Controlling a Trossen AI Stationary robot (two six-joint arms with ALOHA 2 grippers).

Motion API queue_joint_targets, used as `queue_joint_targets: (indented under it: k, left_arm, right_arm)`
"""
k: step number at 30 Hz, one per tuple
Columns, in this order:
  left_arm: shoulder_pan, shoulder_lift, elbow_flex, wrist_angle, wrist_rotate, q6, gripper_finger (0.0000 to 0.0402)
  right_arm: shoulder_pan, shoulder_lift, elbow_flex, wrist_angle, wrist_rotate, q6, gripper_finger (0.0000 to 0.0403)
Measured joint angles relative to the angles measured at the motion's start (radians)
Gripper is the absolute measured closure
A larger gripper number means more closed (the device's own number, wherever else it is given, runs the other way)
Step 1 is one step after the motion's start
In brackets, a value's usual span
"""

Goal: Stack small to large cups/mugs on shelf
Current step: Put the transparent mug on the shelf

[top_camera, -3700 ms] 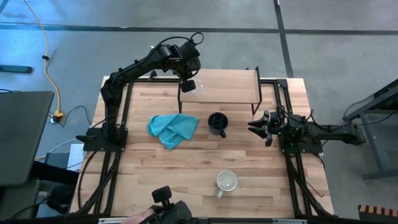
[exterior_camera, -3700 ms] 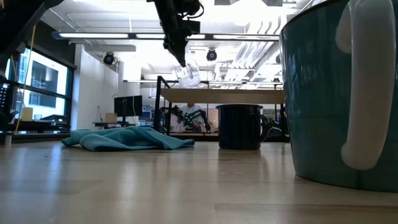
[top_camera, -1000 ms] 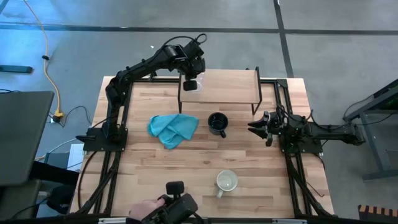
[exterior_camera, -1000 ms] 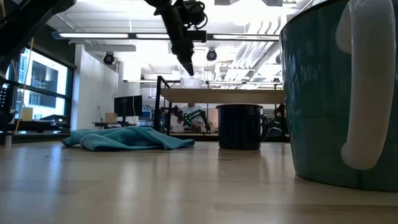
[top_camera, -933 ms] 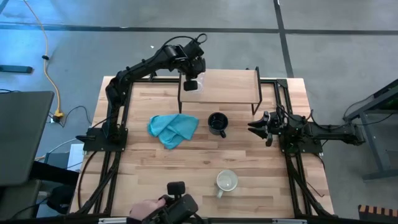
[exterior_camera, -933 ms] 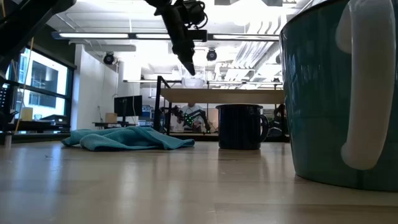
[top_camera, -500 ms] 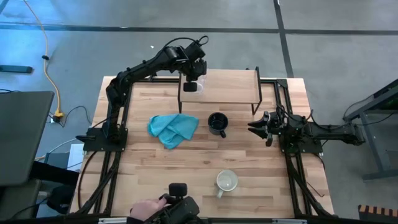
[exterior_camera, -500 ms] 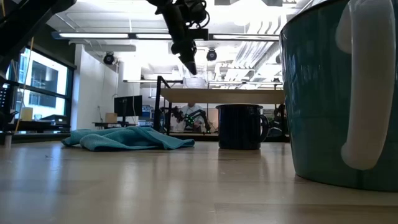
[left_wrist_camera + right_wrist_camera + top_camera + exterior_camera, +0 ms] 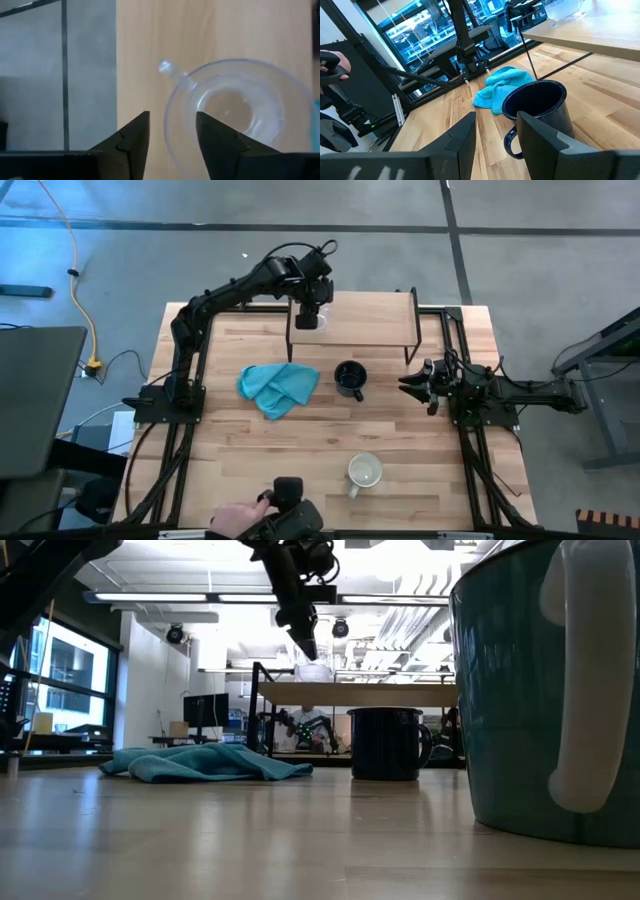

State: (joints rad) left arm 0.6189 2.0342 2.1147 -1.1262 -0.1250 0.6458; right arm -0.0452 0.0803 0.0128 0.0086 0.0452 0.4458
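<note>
The small clear glass cup (image 9: 235, 115) stands on its base at the left end of the shelf (image 9: 370, 318). My left gripper (image 9: 172, 122) is open just above it and points steeply down. One finger is outside the cup's rim and one over its hollow, with a gap on each side. The low view shows the cup (image 9: 313, 671) under the gripper (image 9: 308, 648). The black mug (image 9: 349, 378) stands on the table in front of the shelf. The pale mug (image 9: 364, 472) stands near the table's near edge. My right gripper (image 9: 495, 130) waits open at the table's right, level, facing the black mug (image 9: 540, 115).
A crumpled blue cloth (image 9: 277, 387) lies on the table left of the black mug. The shelf's thin black legs (image 9: 290, 340) stand beside it. A person's hand holding a black device (image 9: 285, 518) shows at the table's near edge. The pale mug (image 9: 540, 690) fills the low view's right.
My left gripper has opened and let go of the glass cup's rim, staying over the shelf's left end. The cup stays standing on the shelf.
</note>
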Motion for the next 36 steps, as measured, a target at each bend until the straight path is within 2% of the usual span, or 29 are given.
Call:
queue_joint_targets:
  k: [10, 17, 24, 27, 36]
  left_arm:
    - [-0.004, -0.001, 0.088, -0.003, 0.089, -0.052, 0.0236]
    - [0.020, -0.001, 0.124, 0.006, 0.154, -0.193, 0.0236]
    - [0.051, -0.001, 0.124, 0.011, 0.089, -0.368, 0.0236]
    - [0.047, -0.001, 0.124, 0.019, 0.024, -0.393, 0.0236]
    - [0.029, 0.030, 0.125, 0.027, -0.067, -0.433, 0.0236]
  right_arm:
    - [0.000, 0.000, 0.000, 0.000, 0.000, -0.001, 0.0269]
    - [0.000, 0.000, 0.000, 0.000, 0.000, -0.001, 0.0269]
    - [0.000, 0.000, 0.000, 0.000, 0.000, -0.001, 0.0269]
    - [0.000, 0.000, 0.000, 0.000, 0.000, -0.007, 0.0269]
    - [0.000, 0.000, 0.000, 0.000, 0.000, -0.005, 0.0269]
